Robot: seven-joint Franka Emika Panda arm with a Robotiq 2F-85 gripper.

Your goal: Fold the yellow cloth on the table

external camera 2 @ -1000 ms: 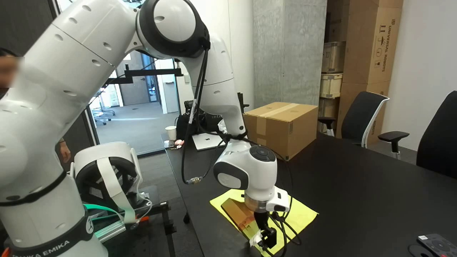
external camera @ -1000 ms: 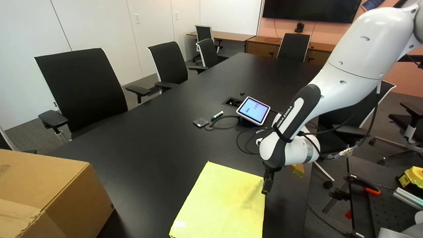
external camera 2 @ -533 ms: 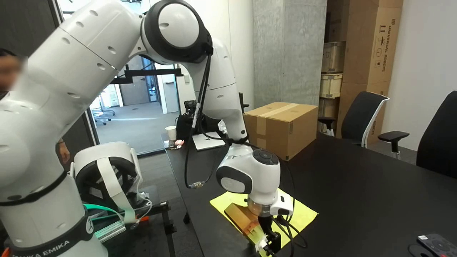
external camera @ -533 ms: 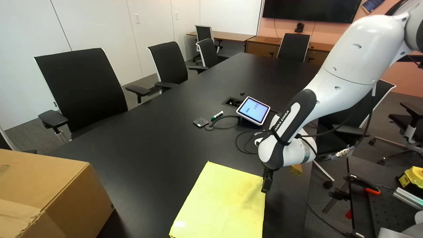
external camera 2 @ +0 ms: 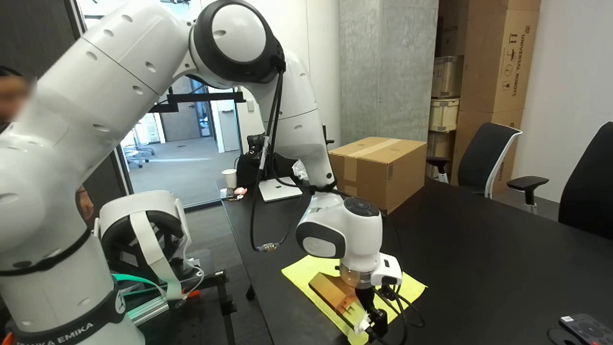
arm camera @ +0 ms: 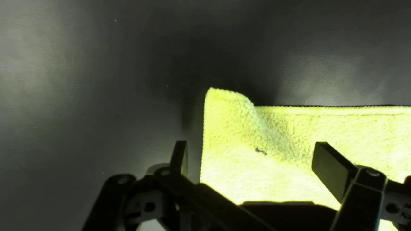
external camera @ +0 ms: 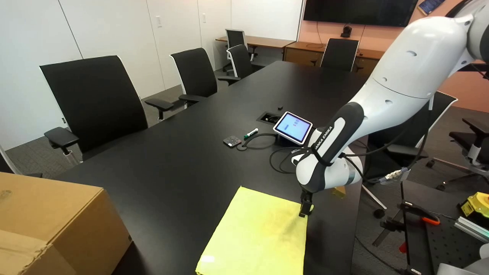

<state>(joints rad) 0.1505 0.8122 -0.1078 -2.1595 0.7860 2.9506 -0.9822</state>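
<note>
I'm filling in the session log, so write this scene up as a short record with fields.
main item: yellow cloth, spread on the black table
cloth corner: raised in a ridge, seen in the wrist view
layers: cannot be told from these views
gripper: open, nothing gripped
fingers: apart; in the wrist view, one over the table, one over the cloth
also on table: cardboard box, green marker, white-framed screen

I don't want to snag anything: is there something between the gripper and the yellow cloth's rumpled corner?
Nothing visible. In the wrist view the gripper is open, and no object shows between its jaws and the rumpled corner of the yellow cloth.
</note>
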